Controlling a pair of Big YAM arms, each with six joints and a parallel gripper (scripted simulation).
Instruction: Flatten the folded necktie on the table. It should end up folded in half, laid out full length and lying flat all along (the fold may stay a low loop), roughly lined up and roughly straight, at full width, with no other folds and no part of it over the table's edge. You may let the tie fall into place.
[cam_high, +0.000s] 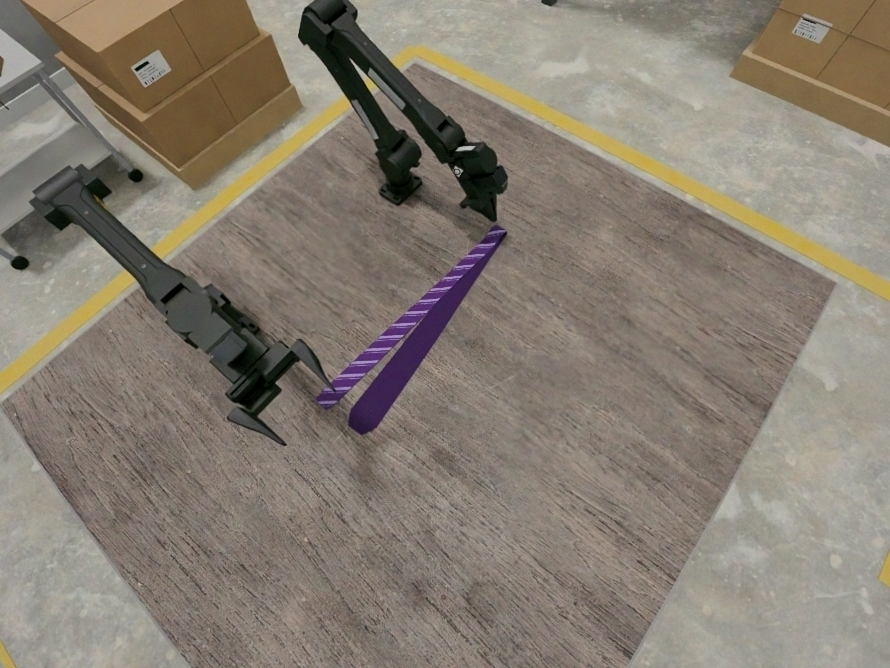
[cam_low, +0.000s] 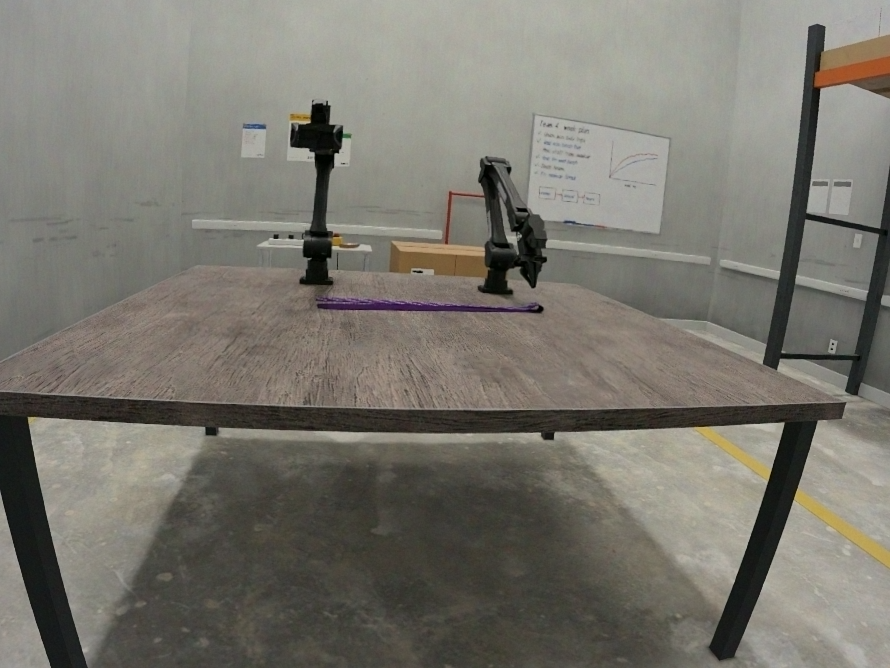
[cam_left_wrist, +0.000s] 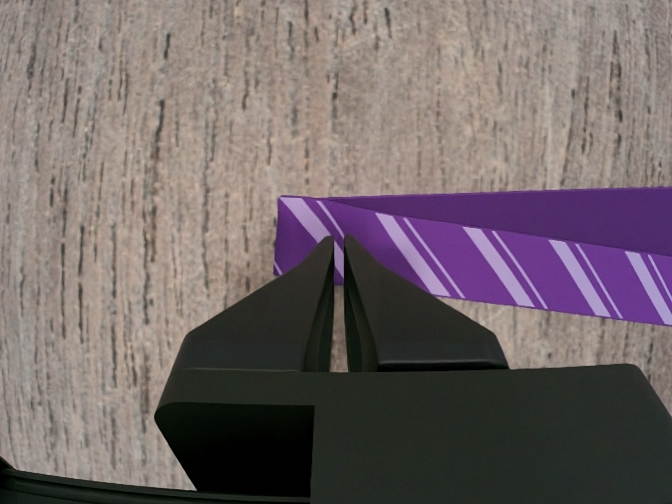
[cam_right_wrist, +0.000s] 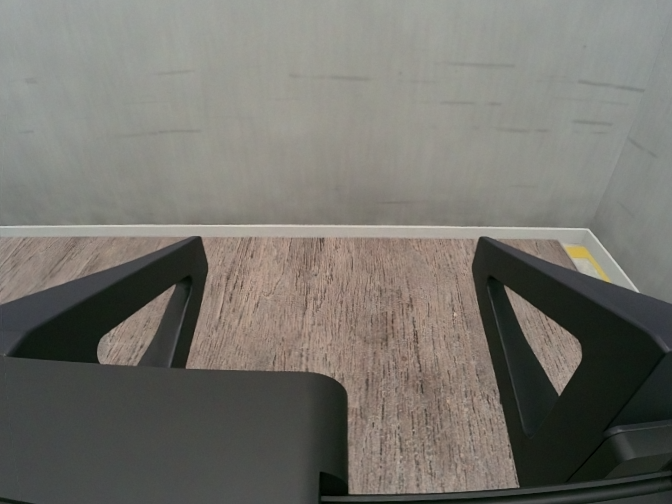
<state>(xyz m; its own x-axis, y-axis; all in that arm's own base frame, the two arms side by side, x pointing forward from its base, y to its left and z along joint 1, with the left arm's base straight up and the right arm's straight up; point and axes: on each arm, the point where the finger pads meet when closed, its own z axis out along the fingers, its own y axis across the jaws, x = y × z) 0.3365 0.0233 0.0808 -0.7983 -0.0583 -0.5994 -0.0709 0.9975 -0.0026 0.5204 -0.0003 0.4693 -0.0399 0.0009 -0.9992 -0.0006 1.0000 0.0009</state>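
gray scuffed walls | whiteboard (cam_low: 600, 172) on wall | cardboard boxes (cam_high: 215, 100) (cam_low: 438, 259) | mottled concrete floor (cam_high: 812, 460) (cam_low: 388, 546) | yellow floor lines (cam_high: 647, 176) (cam_low: 765, 470)

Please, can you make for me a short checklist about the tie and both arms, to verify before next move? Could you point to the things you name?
1. Tie (cam_high: 431, 293) (cam_low: 431, 306) (cam_left_wrist: 488, 260) is folded in half, with no other fold visible: ok.
2. Striped end (cam_high: 328, 399) and plain end (cam_high: 364, 419) lie together: not ok, a gap separates them.
3. Whole tie is inside the edge of the table (cam_high: 575, 431) (cam_low: 431, 352) (cam_left_wrist: 108, 162) (cam_right_wrist: 325, 303): ok.
4. Left jaws are shut and hold nothing: ok.
5. Right jaws are open and raised away from the tie: ok.
6. Covered part of the plain half has no wrinkle: cannot tell, it is hidden.
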